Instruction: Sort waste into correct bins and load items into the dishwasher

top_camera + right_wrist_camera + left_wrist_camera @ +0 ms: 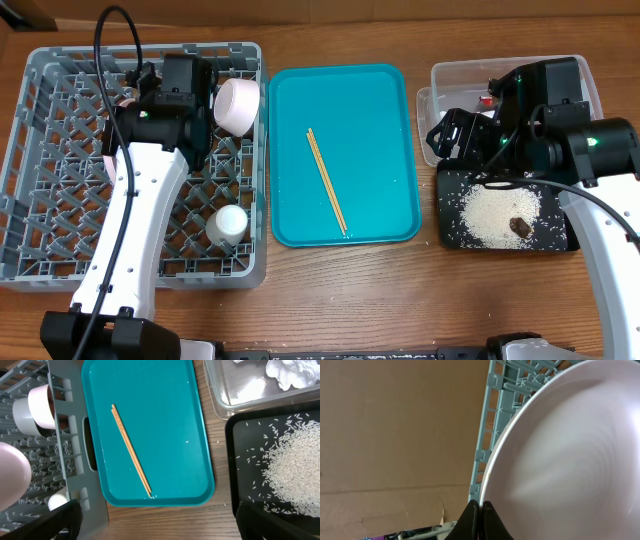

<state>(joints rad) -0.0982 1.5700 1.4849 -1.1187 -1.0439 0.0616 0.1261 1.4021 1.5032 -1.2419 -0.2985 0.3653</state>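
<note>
My left gripper [481,506] is shut on the rim of the round white plate [570,455], which stands on edge over the grey dish rack [60,230]; in the overhead view the gripper [142,97] is at the rack's back. A pinkish-white bowl [238,104] lies on its side in the rack, and a small white cup [228,222] stands near its front. The wooden chopsticks [326,181] lie on the teal tray [385,120]. My right gripper [160,525] is open and empty, above the table between the teal tray and the black tray [560,238].
The black tray holds white rice [495,213] and a brown lump [520,226]. The clear tub [450,78] behind it holds a crumpled tissue [290,372] and something red [487,100]. Stray rice grains lie on the teal tray's front edge [152,496].
</note>
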